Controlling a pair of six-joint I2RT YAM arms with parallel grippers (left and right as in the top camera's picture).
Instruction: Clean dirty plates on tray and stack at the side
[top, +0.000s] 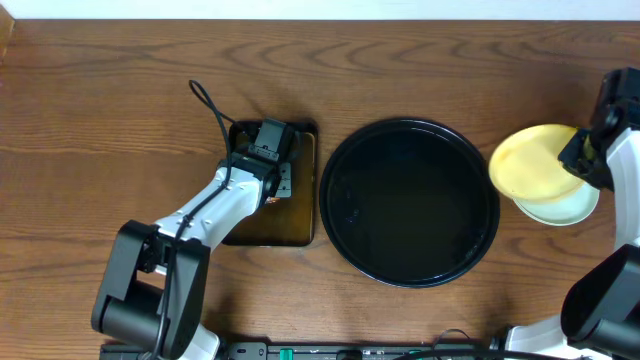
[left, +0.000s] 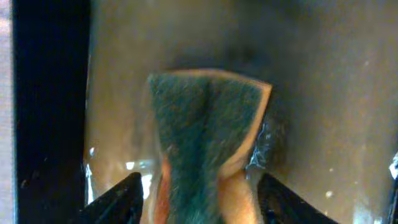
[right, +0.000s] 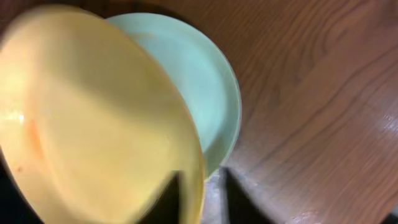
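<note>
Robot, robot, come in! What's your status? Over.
Left gripper releasing sponge in pan. Right gripper holds yellow plate, tilted over mint plate beside tray. Tray bare, nothing blocking.

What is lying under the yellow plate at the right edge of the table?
A pale mint plate on the wooden table; only one side shows. The yellow plate covers the rest, so a third plate cannot be confirmed.

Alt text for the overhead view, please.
The round black tray sits empty mid-table. To its right, the right gripper holds the yellow plate partly over a mint plate resting on the wood. To its left, the left gripper reaches down into a dark rectangular pan.
</note>
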